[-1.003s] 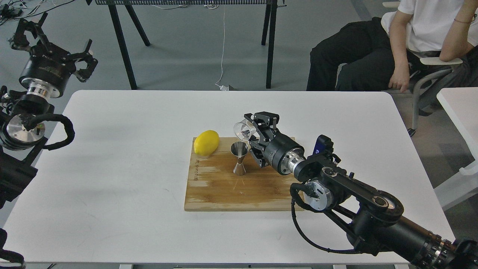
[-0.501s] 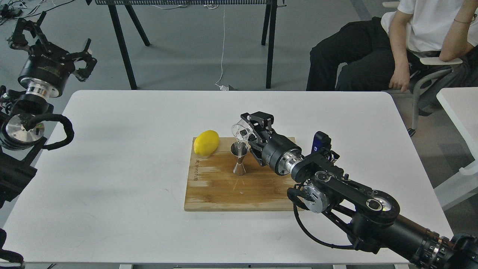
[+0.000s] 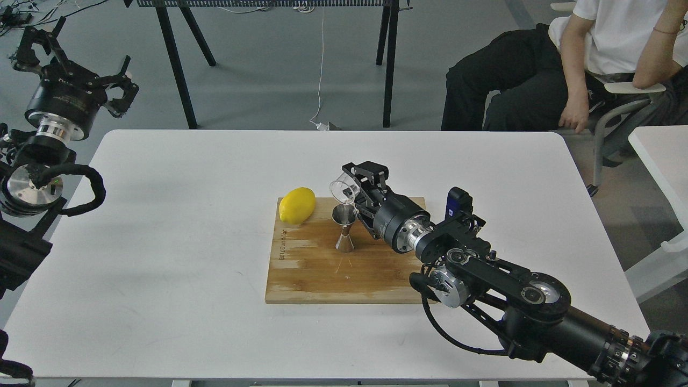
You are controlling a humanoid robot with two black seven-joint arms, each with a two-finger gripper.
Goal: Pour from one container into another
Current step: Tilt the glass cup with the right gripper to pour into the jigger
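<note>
Far left, raised off the table's (image 3: 161, 215) edge: left gripper (image 3: 72, 56), fingers spread wide, nothing between them. On the white table, one wooden board (image 3: 312, 269). On the board's back left corner, one lemon (image 3: 297, 205). Just right of it, one steel jigger (image 3: 344, 228), upright on the board. Directly above the jigger's mouth, one glass cup (image 3: 341, 190), tipped over with its rim facing down and left, clamped in the right gripper (image 3: 355, 185), fingers closed against its walls. Any liquid too small to tell. Far right, beyond the table: one seated person (image 3: 537, 70).
</note>
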